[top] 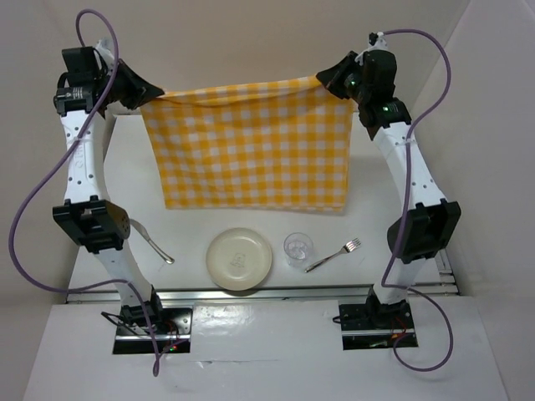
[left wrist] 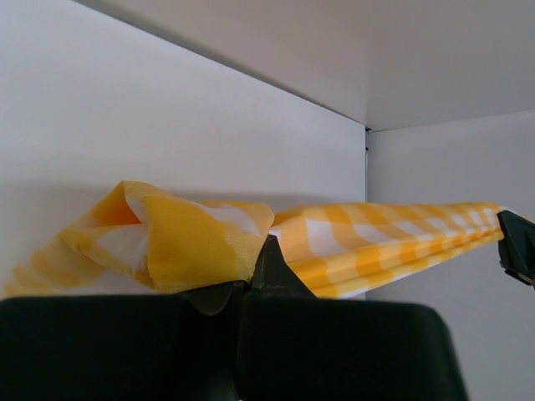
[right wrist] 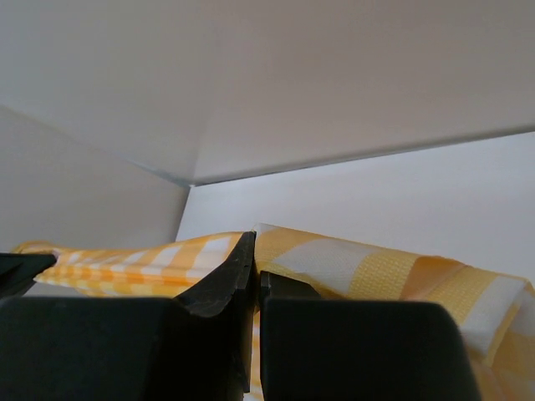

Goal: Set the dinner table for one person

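Observation:
A yellow-and-white checked cloth [top: 251, 146] hangs stretched between my two grippers above the far part of the white dinner table [top: 188, 230]. My left gripper [top: 144, 93] is shut on its left top corner, which bunches over the fingers in the left wrist view [left wrist: 167, 238]. My right gripper [top: 328, 82] is shut on the right top corner, seen in the right wrist view [right wrist: 351, 267]. A cream plate [top: 239, 258], a clear glass [top: 298, 248], a fork [top: 333, 256] and a knife [top: 151, 241] lie near the front edge.
A metal rail [top: 276, 292] runs along the table's near edge. White walls enclose the back and both sides. Purple cables loop off both arms.

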`<state>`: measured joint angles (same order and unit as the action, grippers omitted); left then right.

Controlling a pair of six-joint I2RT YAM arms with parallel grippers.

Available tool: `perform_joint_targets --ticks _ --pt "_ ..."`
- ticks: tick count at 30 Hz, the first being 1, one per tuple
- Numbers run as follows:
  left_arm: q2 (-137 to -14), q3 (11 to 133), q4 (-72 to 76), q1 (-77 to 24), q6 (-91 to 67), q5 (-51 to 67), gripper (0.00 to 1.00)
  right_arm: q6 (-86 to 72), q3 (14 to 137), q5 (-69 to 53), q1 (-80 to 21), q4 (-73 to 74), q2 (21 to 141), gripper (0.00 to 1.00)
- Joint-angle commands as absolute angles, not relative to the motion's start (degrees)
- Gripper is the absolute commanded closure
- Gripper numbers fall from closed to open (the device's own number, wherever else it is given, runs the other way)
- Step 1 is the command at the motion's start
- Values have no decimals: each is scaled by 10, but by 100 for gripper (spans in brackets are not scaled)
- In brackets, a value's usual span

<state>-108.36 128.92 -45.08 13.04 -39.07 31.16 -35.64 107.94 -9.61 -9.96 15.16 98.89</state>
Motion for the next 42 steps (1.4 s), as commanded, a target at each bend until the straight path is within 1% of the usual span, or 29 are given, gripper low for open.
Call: perform_joint_targets --ticks 1,4,5,7,10,13,14,16,17,18,19,20,22,23,27,29,30,33,37,40,41,42 --pt "-1099 1362 -388 168 -369 271 100 -328 1160 -22 -33 81 1003 100" --pt "-1134 1398 -360 168 -391 317 100 -342 1251 -49 -17 112 1062 100" --pt "-1140 1398 -360 168 -391 324 100 -342 1299 -49 -17 124 1074 100" --pt "-1131 1383 -342 168 -400 324 100 -342 1311 -54 -17 132 1085 100" --pt "-1110 1353 -308 173 -412 318 100 -342 1275 -54 -17 116 1060 100" --pt "-1105 1334 -295 173 -412 323 100 -337 1195 -49 -11 110 1019 100" --pt "-1096 1303 -295 173 -412 332 100 -337 1137 -49 -11 102 1006 100" --pt "-1078 1250 -276 173 -406 332 100 -337 1071 -49 -11 80 967 100" --pt "-1064 1171 -265 173 -399 332 100 -344 1039 -49 -11 80 955 100" --pt "-1030 1127 -250 173 -399 327 100 -344 976 -55 -11 75 934 100" --pt "-1014 1084 -221 173 -394 327 100 -353 943 -61 -11 69 923 100" --pt "-999 1009 -212 173 -388 320 100 -369 879 -61 -11 69 912 100" --pt "-969 946 -194 178 -382 315 100 -380 813 -67 -11 55 877 100" --pt "-962 888 -194 178 -376 315 100 -391 757 -67 -11 50 868 100" --pt "-947 787 -194 178 -361 320 100 -403 647 -83 -19 50 831 100" --pt "-929 727 -176 178 -361 311 100 -410 612 -83 -25 50 817 100" --pt "-929 712 -176 178 -361 297 100 -410 575 -83 -31 50 817 100" --pt "-929 678 -186 178 -345 273 100 -421 524 -88 -42 50 803 100" --pt "-956 666 -236 178 -331 246 100 -426 440 -88 -55 50 782 100" --pt "-963 661 -271 178 -331 229 100 -432 418 -83 -68 61 770 100" --pt "-963 654 -279 178 -325 229 100 -432 411 -76 -69 71 763 98" --pt "-957 654 -284 178 -325 222 94 -432 411 -70 -69 76 763 90"
